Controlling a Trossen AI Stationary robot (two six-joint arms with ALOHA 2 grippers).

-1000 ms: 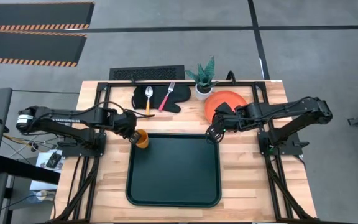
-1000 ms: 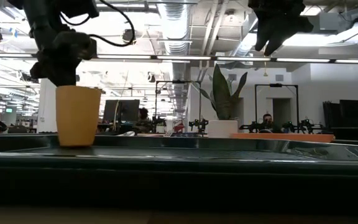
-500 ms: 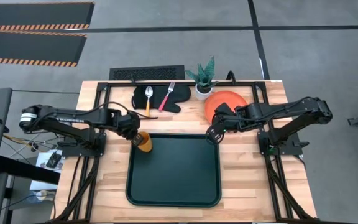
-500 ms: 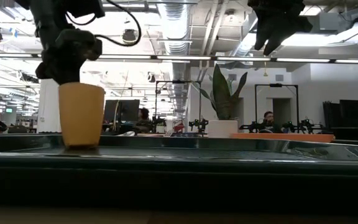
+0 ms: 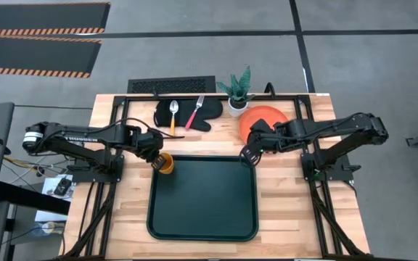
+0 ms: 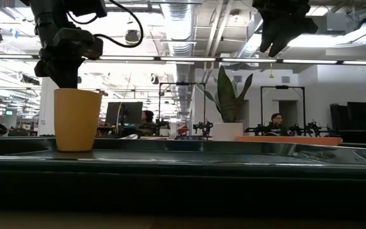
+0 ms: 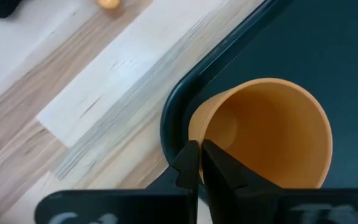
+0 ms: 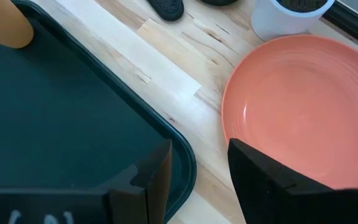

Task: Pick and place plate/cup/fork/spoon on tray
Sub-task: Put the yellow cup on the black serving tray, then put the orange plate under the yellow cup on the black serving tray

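The orange-yellow cup point(image 5: 165, 164) stands upright in the far left corner of the dark green tray point(image 5: 203, 199); it also shows in the low view point(image 6: 77, 119). My left gripper point(image 5: 156, 157) is shut on its rim. My right gripper point(image 5: 249, 154) hangs open and empty over the table between the tray's far right corner and the orange plate point(image 5: 265, 118). The plate lies flat on the table. The spoon point(image 5: 173, 112) and the fork point(image 5: 196, 111) lie on a black oven mitt point(image 5: 187, 119) at the far side. My left gripper pinches the cup's wall at the rim point(image 7: 194, 134), on the side nearest the tray's left rim, one finger inside the cup and one outside. The fingers come slanting down from the table's left. The cup stands upright with its base on the tray point(image 7: 303, 50).
A white pot with a green plant point(image 5: 238, 100) stands at the far edge next to the plate. A black grille point(image 5: 170, 85) lies beyond the mitt. Bare wood lies to the left and right of the tray.
My left gripper has carried the cup a little over the tray's far left corner. The cup is at about the same height as half a second ago and stands upright on the tray. The gripper has stayed shut on the rim.
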